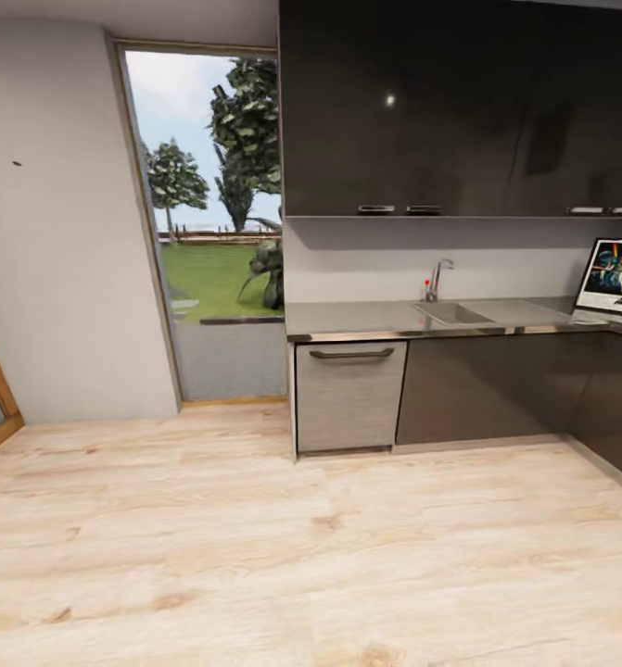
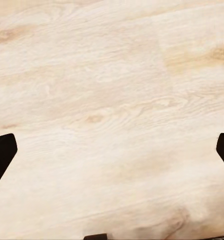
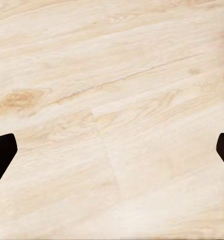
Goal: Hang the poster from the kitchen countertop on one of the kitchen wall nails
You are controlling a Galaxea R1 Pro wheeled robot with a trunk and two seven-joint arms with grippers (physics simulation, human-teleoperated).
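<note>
Two black fingertips of the left gripper (image 2: 112, 150) stand wide apart over pale wood plank floor (image 2: 112, 90), holding nothing; the right gripper (image 3: 112, 150) is spread likewise. Far right, the upright black-framed Star Wars poster (image 1: 615, 276) leans against the wall on the smooth light grey kitchen countertop (image 1: 366, 320), right of the steel sink (image 1: 451, 313) and chrome tap (image 1: 436, 278). A small dark wall nail (image 1: 17, 164) shows far left.
</note>
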